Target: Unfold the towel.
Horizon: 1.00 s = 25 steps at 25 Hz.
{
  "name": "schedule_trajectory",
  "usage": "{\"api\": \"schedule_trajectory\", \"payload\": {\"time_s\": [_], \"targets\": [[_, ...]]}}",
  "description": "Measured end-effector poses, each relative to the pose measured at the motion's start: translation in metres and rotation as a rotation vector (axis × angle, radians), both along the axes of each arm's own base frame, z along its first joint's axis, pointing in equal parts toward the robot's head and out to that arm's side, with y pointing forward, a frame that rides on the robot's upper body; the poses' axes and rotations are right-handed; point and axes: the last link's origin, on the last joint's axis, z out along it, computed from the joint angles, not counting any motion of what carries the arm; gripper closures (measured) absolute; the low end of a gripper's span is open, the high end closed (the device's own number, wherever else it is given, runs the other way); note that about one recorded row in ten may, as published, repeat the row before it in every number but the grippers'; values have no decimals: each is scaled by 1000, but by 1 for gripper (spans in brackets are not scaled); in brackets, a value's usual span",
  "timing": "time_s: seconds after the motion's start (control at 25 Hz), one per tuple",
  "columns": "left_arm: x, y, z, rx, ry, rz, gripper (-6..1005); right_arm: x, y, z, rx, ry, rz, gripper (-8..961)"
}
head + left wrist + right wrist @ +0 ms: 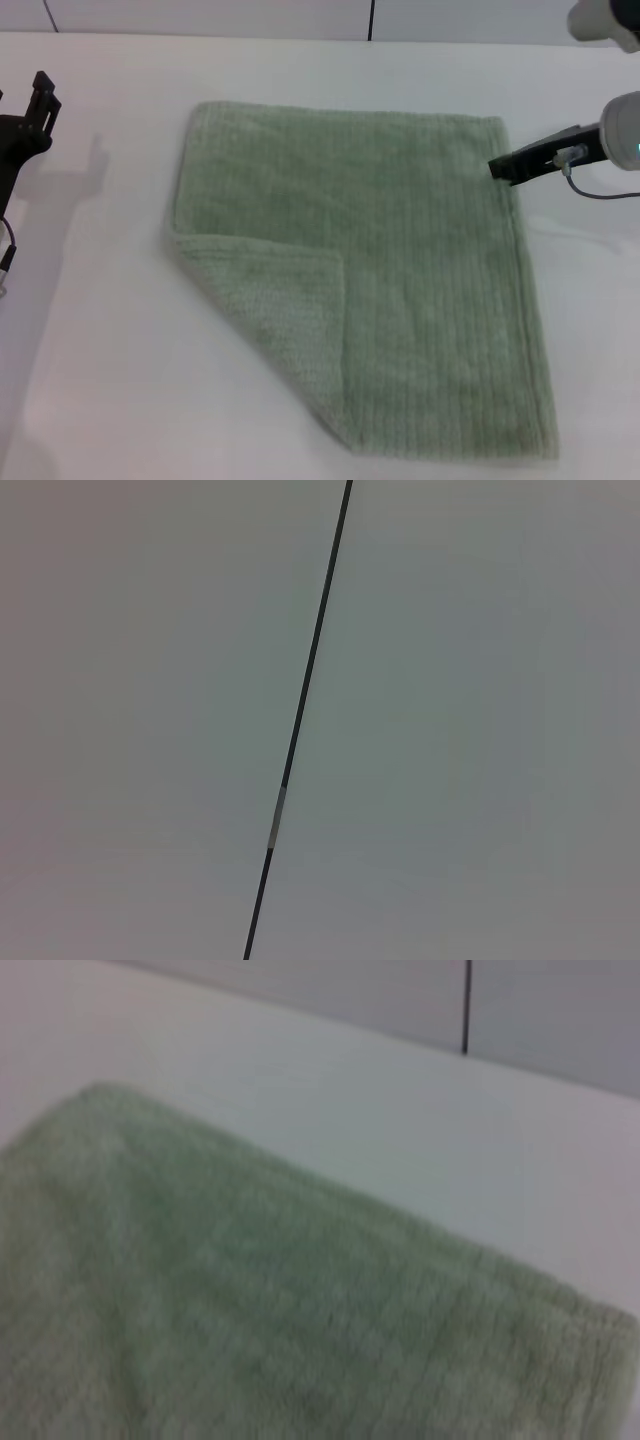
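**One corner left to turn back**

The towel is lying flat on the white table, its near-left corner doubled over. It is looking soft, limp and light; that flap's tip seems the best hold. The right gripper is hovering at the far-right corner, the left gripper sitting parked far left; the left is part open, but I cannot tell the right's opening.

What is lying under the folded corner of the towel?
The folded corner lies on top of the towel itself, at its near left side. The part of the towel beneath it is covered, so nothing else can be seen there.
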Motion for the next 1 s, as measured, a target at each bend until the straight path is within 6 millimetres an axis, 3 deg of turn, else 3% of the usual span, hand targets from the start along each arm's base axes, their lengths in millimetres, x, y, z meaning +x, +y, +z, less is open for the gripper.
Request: {"api": "schedule_trajectory", "payload": {"time_s": [1.0], "targets": [[3,3,0,3,-9,-6,347,8,22,-21,-124,-83,-12,949]]}}
